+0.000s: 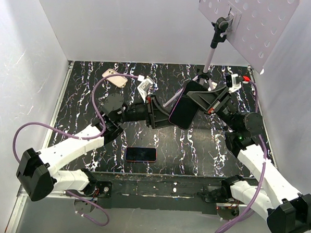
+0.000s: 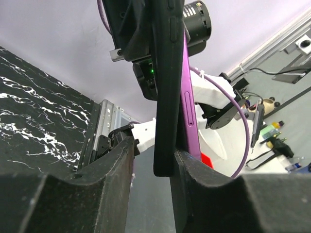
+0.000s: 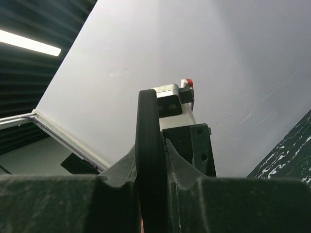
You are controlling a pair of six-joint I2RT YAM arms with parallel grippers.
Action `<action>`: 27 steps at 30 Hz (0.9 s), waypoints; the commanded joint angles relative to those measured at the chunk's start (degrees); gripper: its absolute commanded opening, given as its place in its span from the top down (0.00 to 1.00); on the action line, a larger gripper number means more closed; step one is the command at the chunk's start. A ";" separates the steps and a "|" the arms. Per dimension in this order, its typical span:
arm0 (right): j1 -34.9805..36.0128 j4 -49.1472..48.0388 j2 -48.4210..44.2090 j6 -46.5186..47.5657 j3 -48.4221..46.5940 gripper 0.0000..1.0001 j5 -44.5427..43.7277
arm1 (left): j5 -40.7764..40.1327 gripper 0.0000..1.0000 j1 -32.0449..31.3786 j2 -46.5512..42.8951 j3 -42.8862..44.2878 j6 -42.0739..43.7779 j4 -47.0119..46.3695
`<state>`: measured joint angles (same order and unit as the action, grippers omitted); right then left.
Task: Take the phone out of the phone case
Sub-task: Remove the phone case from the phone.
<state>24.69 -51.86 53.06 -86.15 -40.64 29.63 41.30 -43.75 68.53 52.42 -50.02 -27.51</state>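
— Where's the phone case [image 2: 165, 97]?
— Up off the marbled black table [image 1: 196, 144], held between both arms. It's matte black with a rounded rim and moulded button bumps, seen edge-on. The phone [image 2: 189, 97] is that glossy purple strip beside it, leaning away from it at the lower end.
— Who's holding it?
— The right gripper [image 3: 151, 160] is pinched tight on the case's rounded edge. The left gripper [image 2: 153, 160] stands slightly spread round the lower end; one finger touches, the other shows a gap.
— Anything on the table?
— A flat dark handset [image 1: 141, 154] with a red rim, lying near the arms' bases.
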 commanded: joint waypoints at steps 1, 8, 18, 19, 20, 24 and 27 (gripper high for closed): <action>6.69 -4.31 -4.37 -2.64 -3.21 0.99 3.86 | -18.18 0.76 0.16 5.74 -1.01 -1.13 3.07; 9.41 -1.74 -6.74 -1.90 -1.99 0.99 -4.03 | -39.05 1.00 -3.44 1.96 -4.86 15.45 9.84; 11.96 -11.52 -7.08 -12.02 5.83 0.99 -15.73 | -60.63 1.00 -7.67 1.35 -11.02 25.32 2.55; 11.96 -11.08 -7.53 -12.02 6.01 0.99 -15.91 | -60.63 1.00 -7.76 0.99 -11.38 25.06 2.81; 11.79 -9.86 -7.97 -11.42 5.49 0.99 -14.78 | -59.85 1.00 -7.67 0.29 -11.55 24.62 3.77; 8.55 6.55 -11.04 -2.91 1.28 0.99 -7.84 | -47.93 0.79 -7.58 -4.36 -8.84 25.58 12.01; 4.24 16.74 -12.36 4.30 -1.53 0.99 -2.75 | -35.45 0.43 -7.49 -7.17 -5.85 26.11 21.58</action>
<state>30.63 -38.87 46.89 -81.87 -33.43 10.68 6.20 -54.68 62.74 43.42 -30.94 -24.36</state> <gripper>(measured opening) 0.241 0.415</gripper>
